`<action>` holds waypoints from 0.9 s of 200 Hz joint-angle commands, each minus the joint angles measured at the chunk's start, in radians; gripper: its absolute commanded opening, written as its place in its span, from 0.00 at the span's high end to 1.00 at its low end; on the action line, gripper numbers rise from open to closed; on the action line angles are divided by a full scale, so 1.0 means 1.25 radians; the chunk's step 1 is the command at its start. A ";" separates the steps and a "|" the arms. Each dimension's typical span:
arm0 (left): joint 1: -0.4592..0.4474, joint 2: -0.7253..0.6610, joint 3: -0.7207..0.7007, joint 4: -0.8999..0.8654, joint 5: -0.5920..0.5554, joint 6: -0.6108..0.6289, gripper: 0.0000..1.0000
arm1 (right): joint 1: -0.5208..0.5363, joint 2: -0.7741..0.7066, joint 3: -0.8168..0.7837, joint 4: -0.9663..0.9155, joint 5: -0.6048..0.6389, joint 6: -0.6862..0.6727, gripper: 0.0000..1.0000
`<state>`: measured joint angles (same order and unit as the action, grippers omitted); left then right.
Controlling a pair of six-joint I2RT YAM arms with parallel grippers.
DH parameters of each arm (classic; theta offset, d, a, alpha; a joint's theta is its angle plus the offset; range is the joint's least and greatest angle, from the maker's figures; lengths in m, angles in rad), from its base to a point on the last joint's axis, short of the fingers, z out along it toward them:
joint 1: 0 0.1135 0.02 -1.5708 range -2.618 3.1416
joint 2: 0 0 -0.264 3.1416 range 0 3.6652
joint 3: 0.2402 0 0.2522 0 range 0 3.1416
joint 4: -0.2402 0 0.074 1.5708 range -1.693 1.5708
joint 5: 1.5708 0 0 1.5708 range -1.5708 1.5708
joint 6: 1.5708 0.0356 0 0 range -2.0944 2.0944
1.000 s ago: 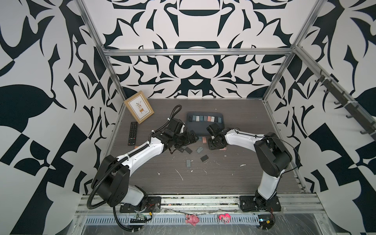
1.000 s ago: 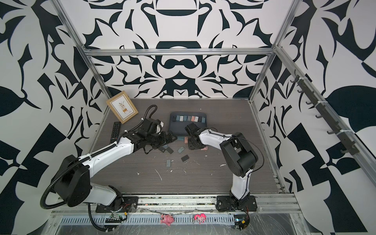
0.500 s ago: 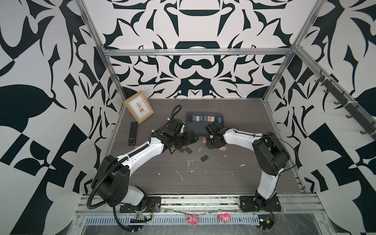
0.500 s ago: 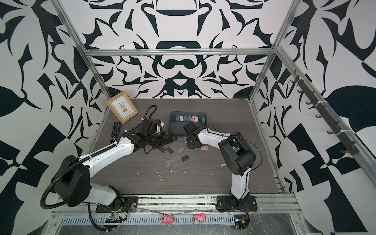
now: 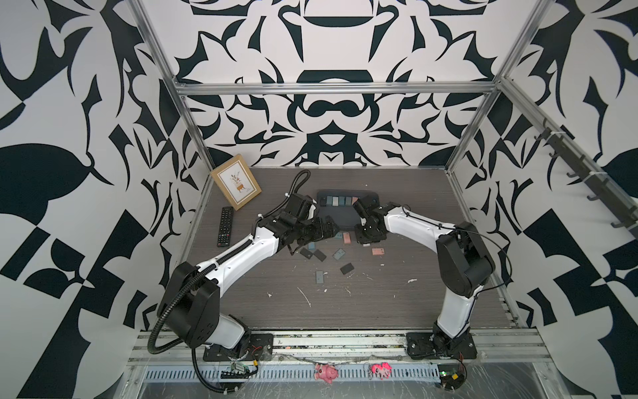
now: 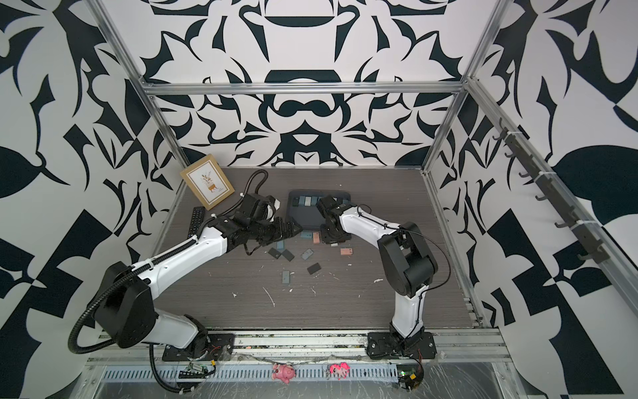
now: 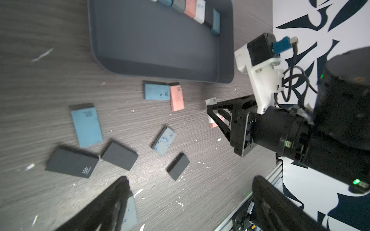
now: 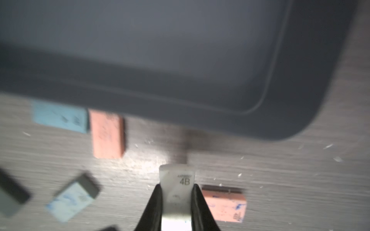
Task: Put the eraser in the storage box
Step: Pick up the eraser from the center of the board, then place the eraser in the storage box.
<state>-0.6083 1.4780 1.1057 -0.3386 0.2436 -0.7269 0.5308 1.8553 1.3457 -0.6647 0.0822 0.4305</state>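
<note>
The storage box point(image 5: 340, 217) is a shallow dark grey tray at the back middle of the table, with a row of erasers point(image 5: 340, 200) along its far side. My right gripper point(image 8: 177, 188) is shut on a white eraser point(image 8: 177, 180) marked 4B, just off the table in front of the box's near rim point(image 8: 200, 112). In both top views the right gripper point(image 5: 366, 241) point(image 6: 333, 241) points down beside the box's front right corner. My left gripper point(image 7: 190, 180) is open and holds nothing, hovering left of the box's front edge point(image 5: 331, 229).
Several loose erasers lie in front of the box: pink point(image 5: 378, 251), blue point(image 5: 338, 254), black point(image 5: 347, 268), grey-blue point(image 5: 320, 277). A tan picture frame point(image 5: 236, 182) and a remote point(image 5: 225, 226) sit at the back left. White crumbs litter the wood.
My right gripper's jaws have closed on the white eraser. The left arm has risen slightly.
</note>
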 commanded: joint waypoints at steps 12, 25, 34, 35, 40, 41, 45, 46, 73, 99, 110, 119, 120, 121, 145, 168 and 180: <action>0.033 0.051 0.101 -0.051 0.045 0.054 0.01 | -0.052 -0.008 0.124 -0.064 -0.010 -0.012 0.80; 0.041 0.080 0.138 -0.053 0.071 0.057 0.01 | -0.071 0.019 0.164 -0.071 -0.013 -0.013 0.80; 0.045 0.100 0.165 -0.055 0.085 0.060 0.01 | -0.083 0.040 0.191 -0.076 -0.013 -0.011 0.80; 0.045 0.103 0.167 -0.055 0.088 0.060 0.01 | -0.084 0.043 0.194 -0.076 -0.013 -0.011 0.80; 0.046 0.116 0.183 -0.056 0.096 0.062 0.01 | -0.089 0.057 0.209 -0.080 -0.013 -0.009 0.80; 0.046 0.118 0.187 -0.056 0.097 0.063 0.01 | -0.090 0.060 0.213 -0.082 -0.013 -0.009 0.80; 0.046 0.127 0.198 -0.056 0.102 0.065 0.01 | -0.093 0.071 0.223 -0.086 -0.012 -0.009 0.80; 0.047 0.129 0.200 -0.057 0.103 0.065 0.01 | -0.095 0.077 0.231 -0.086 -0.011 -0.009 0.80; 0.047 0.182 0.252 -0.042 0.127 0.067 0.01 | -0.113 0.145 0.298 -0.096 -0.010 -0.005 0.80; 0.052 0.214 0.268 -0.024 0.141 0.069 0.01 | -0.128 0.212 0.368 -0.110 -0.009 0.000 0.80; 0.056 0.221 0.262 -0.010 0.151 0.066 0.01 | -0.132 0.236 0.396 -0.120 -0.002 0.001 0.80; 0.060 0.226 0.257 -0.001 0.158 0.065 0.01 | -0.135 0.254 0.418 -0.126 0.003 0.001 0.80; 0.060 0.226 0.257 -0.001 0.157 0.065 0.01 | -0.135 0.256 0.419 -0.126 0.003 0.001 0.80; 0.061 0.226 0.257 0.001 0.158 0.065 0.01 | -0.135 0.258 0.422 -0.127 0.003 0.002 0.80; 0.072 0.232 0.242 0.015 0.167 0.067 0.01 | -0.139 0.302 0.475 -0.145 0.011 0.003 0.80; 0.083 0.234 0.237 0.021 0.175 0.070 0.01 | -0.140 0.339 0.518 -0.166 0.031 0.003 0.80; 0.087 0.234 0.233 0.028 0.177 0.070 0.01 | -0.142 0.348 0.526 -0.171 0.040 0.003 0.80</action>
<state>-0.5125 1.7611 1.4136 -0.3325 0.4377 -0.6537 0.3592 2.2948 1.9453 -0.8257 0.0891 0.4240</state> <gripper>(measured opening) 0.992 0.228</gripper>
